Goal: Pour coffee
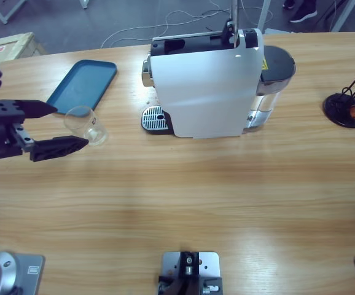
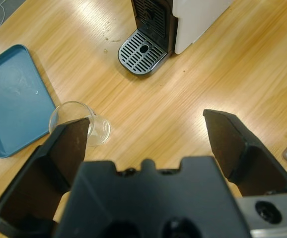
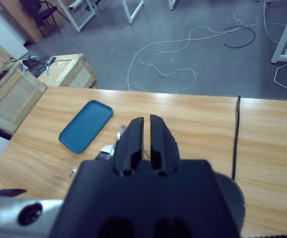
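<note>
On the wooden desk [image 1: 183, 196], your left pincer [image 1: 59, 128] stands wide apart near the glass tumbler [image 1: 86, 125], beside the blue tray [image 1: 82, 85]. No coffee shows inside. The tumbler is likely light, slick and breakable: grip mid-wall, gently. Right pincer [image 3: 146, 133] is together.

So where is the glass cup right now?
In the high view the glass cup stands on the table's left side, just beside the blue tray, with the left claw open next to it.
</note>
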